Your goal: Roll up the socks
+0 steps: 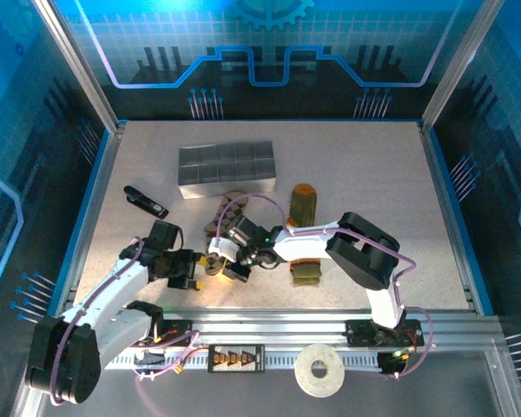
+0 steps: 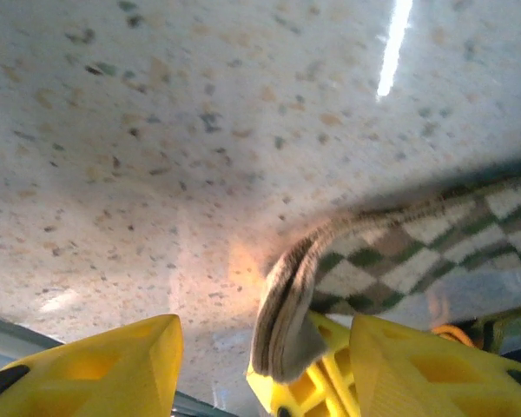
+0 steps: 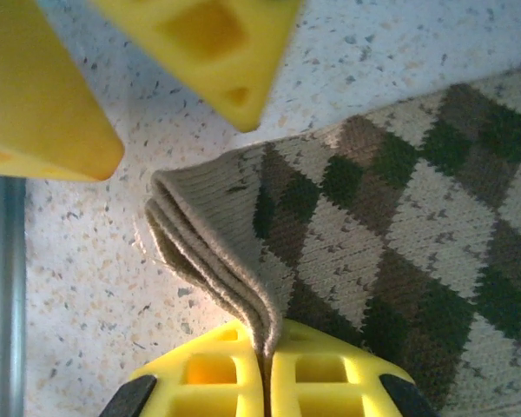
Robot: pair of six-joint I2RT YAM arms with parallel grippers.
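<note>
The beige-brown argyle sock [image 3: 399, 208] lies on the speckled table, its folded cuff lifted at the near end. My right gripper [image 3: 267, 347] is shut on that cuff edge [image 3: 217, 261], its yellow fingers pressed together around the layers. My left gripper [image 2: 262, 328] stands open around the same cuff [image 2: 282, 321], with its fingers [image 2: 113, 365] clear of the fabric. In the top view both grippers, left [image 1: 207, 268] and right [image 1: 234, 263], meet just in front of the argyle sock [image 1: 230, 208]. The olive green sock [image 1: 302, 211] with an orange toe lies to their right, partly under the right arm.
A grey divided tray [image 1: 226, 169] sits at the back of the table. A black object [image 1: 146, 201] lies at the left. A white tape roll [image 1: 319, 371] rests on the metal rail at the near edge. The blue enclosure walls surround the table.
</note>
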